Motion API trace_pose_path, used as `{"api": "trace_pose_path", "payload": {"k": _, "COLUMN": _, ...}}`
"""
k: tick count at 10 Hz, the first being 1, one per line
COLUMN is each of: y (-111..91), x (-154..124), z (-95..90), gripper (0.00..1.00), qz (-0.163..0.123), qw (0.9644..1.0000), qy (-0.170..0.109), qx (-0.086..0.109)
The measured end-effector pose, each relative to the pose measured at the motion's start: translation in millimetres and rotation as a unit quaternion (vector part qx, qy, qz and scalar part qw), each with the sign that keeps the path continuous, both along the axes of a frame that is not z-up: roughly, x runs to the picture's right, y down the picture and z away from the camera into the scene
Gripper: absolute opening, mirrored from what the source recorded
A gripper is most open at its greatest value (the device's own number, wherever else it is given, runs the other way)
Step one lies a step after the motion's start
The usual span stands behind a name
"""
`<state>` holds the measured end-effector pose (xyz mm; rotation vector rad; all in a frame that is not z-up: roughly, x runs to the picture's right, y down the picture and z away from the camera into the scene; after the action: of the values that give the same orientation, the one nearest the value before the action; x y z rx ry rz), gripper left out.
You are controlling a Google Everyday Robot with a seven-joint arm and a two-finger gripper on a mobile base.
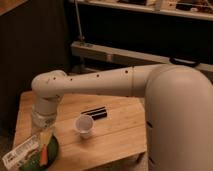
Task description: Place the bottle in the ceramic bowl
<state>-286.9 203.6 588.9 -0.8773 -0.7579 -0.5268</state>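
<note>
The big white arm (115,82) reaches across the wooden table (120,132) and bends down at the left side; the gripper (39,136) hangs at the end of it, low over the front left corner; its fingers are opening and letting go of the bottle (21,151). The bottle is whitish with a pale label; it lies tilted at the fingers, sticking out to the left, right above the left edge of the ceramic bowl (50,150). The bowl is dark green and sits on the table corner; an orange thing (44,155) lies inside it. A small white cup (84,126) stands near the bowl; a black flat bar (95,113) lies just behind the cup.
</note>
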Motion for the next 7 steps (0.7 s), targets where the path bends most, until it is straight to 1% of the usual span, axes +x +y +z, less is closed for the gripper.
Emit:
{"api": "trace_pose_path", "payload": {"k": 1, "y": 4, "x": -2, "z": 3.7, "gripper": 0.6, "qz": -0.004, "qw": 1.0, "qy": 0.001, "qx": 0.001}}
{"api": "trace_pose_path", "payload": {"k": 2, "y": 4, "x": -2, "z": 3.7, "gripper": 0.6, "qz": -0.004, "qw": 1.0, "qy": 0.001, "qx": 0.001}}
{"api": "trace_pose_path", "payload": {"k": 3, "y": 11, "x": -7, "z": 17.1, "gripper": 0.76, "qz": -0.002, "qw": 1.0, "qy": 0.002, "qx": 0.0}}
{"api": "trace_pose_path", "payload": {"k": 4, "y": 13, "x": -11, "z": 28.1, "gripper": 0.8, "qz": 0.004, "qw": 1.0, "qy": 0.005, "qx": -0.002}}
{"api": "trace_pose_path", "payload": {"k": 5, "y": 13, "x": -12, "z": 38.7, "gripper": 0.8, "qz": 0.011, "qw": 0.9999, "qy": 0.01, "qx": -0.005}}
{"api": "trace_pose_path", "payload": {"k": 6, "y": 12, "x": -15, "z": 45.6, "gripper": 0.8, "qz": 0.019, "qw": 0.9997, "qy": 0.011, "qx": -0.007}}
{"api": "trace_pose_path", "payload": {"k": 7, "y": 9, "x": -20, "z": 57.1, "gripper": 0.8, "qz": 0.03, "qw": 0.9994, "qy": 0.013, "qx": -0.012}}
